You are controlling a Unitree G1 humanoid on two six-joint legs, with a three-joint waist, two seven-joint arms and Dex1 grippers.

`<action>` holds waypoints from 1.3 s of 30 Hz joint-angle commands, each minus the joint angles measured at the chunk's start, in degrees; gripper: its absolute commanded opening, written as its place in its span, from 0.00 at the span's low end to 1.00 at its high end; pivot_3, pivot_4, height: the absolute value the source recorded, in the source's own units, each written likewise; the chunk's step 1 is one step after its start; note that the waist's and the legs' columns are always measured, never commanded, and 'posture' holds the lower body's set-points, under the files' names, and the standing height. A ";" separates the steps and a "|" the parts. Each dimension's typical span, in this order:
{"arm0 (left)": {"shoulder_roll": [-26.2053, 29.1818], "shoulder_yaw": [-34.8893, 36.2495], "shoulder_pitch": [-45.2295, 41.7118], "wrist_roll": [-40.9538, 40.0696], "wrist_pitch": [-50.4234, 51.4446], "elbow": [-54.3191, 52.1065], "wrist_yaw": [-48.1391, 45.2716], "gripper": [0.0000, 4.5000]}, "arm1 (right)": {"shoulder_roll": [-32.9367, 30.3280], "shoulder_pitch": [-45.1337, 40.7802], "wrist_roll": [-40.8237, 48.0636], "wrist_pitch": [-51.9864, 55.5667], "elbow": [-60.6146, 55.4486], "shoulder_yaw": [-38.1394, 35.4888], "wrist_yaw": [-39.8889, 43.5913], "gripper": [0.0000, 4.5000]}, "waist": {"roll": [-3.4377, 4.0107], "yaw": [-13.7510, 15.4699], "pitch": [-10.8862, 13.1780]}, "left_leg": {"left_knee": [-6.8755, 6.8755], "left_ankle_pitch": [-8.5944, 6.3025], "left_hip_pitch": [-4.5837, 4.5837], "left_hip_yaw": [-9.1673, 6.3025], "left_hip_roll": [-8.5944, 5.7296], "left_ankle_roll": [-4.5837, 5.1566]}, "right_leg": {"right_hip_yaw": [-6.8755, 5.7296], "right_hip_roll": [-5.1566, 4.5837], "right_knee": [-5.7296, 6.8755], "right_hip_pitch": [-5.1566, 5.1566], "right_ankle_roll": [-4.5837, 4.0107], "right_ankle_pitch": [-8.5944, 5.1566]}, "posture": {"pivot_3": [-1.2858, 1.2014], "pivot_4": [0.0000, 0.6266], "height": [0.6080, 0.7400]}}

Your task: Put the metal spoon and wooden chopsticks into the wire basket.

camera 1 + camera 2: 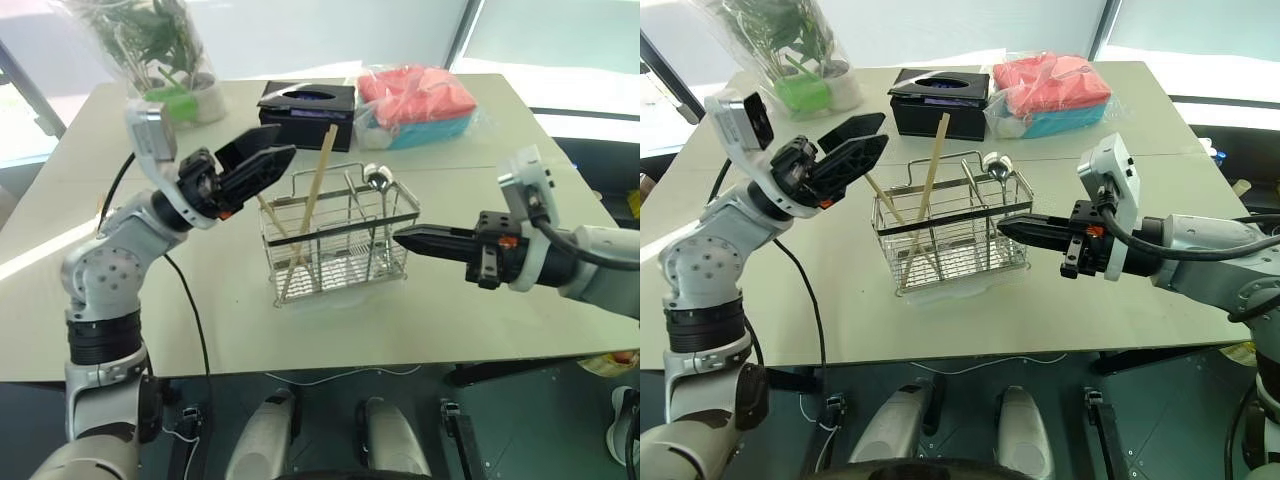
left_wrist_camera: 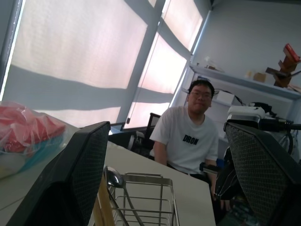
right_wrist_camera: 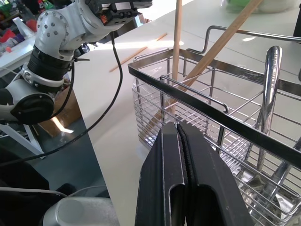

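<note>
Nearest the front edge of the pale rectangular table (image 1: pixel 480 330) lies a broad strip of bare top, open room across its whole width. Just beyond it stands the silvery wire basket (image 1: pixel 340 240) with its grid walls, divided compartments and loop handle. The pale tan wooden chopsticks (image 1: pixel 313 195) stand in its left-hand compartment, leaning and crossing each other, their tops rising well above the rim. The shiny metal spoon (image 1: pixel 377 182) stands in a right-hand compartment, bowl up, poking just above the rim. The right gripper (image 1: pixel 400 238) reaches in from the right, roughly level, its two black fingers pressed flat together with nothing between them, their tip just beside the basket's right end. The left gripper (image 1: pixel 275 158) hangs above and left of the basket, clear of the chopsticks' tops, its arm bent at the elbow and its fingers spread wide and empty, pointing right and slightly upward. A black cable (image 1: pixel 190 320) trails from that arm over the table's front edge. Behind the basket sits a black tissue box (image 1: pixel 307 108), to its right a clear bag of pink and turquoise cloths (image 1: pixel 420 100), and at the far left corner a plastic-wrapped green plant in a white pot (image 1: pixel 165 60). Beyond the table a person in a white T-shirt (image 2: pixel 188 141) sits.
</note>
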 commanded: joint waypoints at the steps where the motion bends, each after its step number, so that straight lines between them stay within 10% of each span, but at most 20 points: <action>1: 1.45 3.52 -1.60 -2.43 -0.54 -1.77 1.71 0.91 | 0.03 -1.21 -0.53 -1.21 -0.09 -0.79 1.02 0.00 | 0.00 0.01 0.00 | 0.00 0.00 0.00 0.00 0.00 0.00 | 0.00 0.00 0.00 0.00 0.00 0.00 | 0.52 0.24 1.00; 10: 8.72 13.66 -7.65 -1.05 -3.85 5.82 9.29 0.91 | -0.79 -1.50 0.71 -0.41 0.19 -1.78 2.08 0.00 | 0.00 -0.03 0.00 | -0.02 0.00 0.00 -0.01 0.00 0.00 | 0.00 0.01 0.00 -0.04 0.00 0.00 | 0.52 0.24 1.00; 23: 23.38 7.97 4.62 39.59 -8.13 25.46 34.71 0.91 | -5.72 -8.54 17.64 0.90 4.02 -5.53 -1.20 0.00 | 0.00 -0.04 0.01 | -0.18 -0.02 -0.11 0.02 0.00 -0.03 | 0.17 -0.07 -0.04 -0.24 0.00 0.01 | 0.52 0.24 1.00; 39: 23.32 10.72 16.72 44.74 -0.86 28.52 32.97 0.91 | -8.91 -9.47 21.21 0.36 3.91 -4.71 -1.20 0.00 | 0.00 -0.16 0.00 | -0.23 -0.12 -0.44 0.00 0.01 -0.16 | 0.13 -0.12 -0.03 -0.57 -0.07 0.04 | 0.52 0.24 1.00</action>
